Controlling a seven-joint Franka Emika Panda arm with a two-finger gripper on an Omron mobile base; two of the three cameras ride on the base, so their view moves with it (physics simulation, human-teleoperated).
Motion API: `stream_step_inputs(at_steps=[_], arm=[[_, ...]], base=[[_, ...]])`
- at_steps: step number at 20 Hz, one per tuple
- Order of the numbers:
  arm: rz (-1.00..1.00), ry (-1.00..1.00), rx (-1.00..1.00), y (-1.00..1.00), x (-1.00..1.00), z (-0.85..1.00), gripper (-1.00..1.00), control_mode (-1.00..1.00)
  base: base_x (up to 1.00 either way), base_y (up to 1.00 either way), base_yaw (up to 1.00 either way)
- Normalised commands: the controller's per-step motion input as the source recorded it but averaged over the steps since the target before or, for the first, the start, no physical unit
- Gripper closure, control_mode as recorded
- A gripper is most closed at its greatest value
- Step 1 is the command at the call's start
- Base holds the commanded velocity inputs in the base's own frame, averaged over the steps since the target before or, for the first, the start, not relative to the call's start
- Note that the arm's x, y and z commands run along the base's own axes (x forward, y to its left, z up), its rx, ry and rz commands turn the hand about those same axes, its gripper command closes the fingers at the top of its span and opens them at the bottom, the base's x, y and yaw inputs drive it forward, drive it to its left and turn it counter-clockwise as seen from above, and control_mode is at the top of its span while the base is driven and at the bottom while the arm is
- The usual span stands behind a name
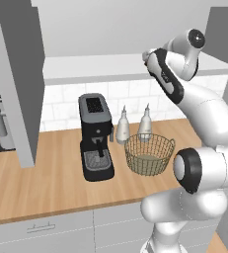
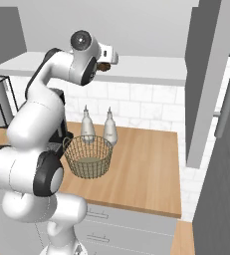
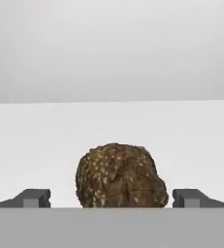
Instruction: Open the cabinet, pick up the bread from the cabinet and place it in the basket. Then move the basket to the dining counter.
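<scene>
Bread point(image 3: 119, 175) on cabinet point(image 3: 111, 131) shelf

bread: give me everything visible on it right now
The bread is a small, dark brown, lumpy round loaf with pale speckles on its crust. It sits whole on the white cabinet shelf. In the hand view it lies between the open tool's two fingertips, with gaps either side, so nothing grips it yet. Its underside is hidden.

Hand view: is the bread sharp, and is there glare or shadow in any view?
Hand view: the dark brown lumpy bread is sharp, evenly lit, without glare. Left base view: the round tan wire-mesh basket is slightly soft, with faint shadow beneath. Right base view: flat, even light.
</scene>
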Motion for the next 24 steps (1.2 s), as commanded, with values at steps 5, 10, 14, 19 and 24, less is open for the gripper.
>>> stream_step_inputs(at_steps=[5,10,14,19,24], arm=[[0.00,0.01,0.00,-0.01,0.40,0.00,-1.00,-1.00],[0.00,0.03,0.00,-0.03,0.00,0.00,-1.00,-1.00],[0.00,0.01,0.00,-0.10,0.03,-0.03,-1.00,-1.00],[0.00,0.00,0.00,0.00,0.28,-0.12,-1.00,-1.00],[0.00,0.00,0.00,0.00,0.14,-0.09,-1.00,-1.00]], base=[[0.00,0.00,0.00],[0.00,0.00,0.00],[0.00,0.00,0.00],[0.00,0.00,0.00],[0.00,0.00,0.00]])
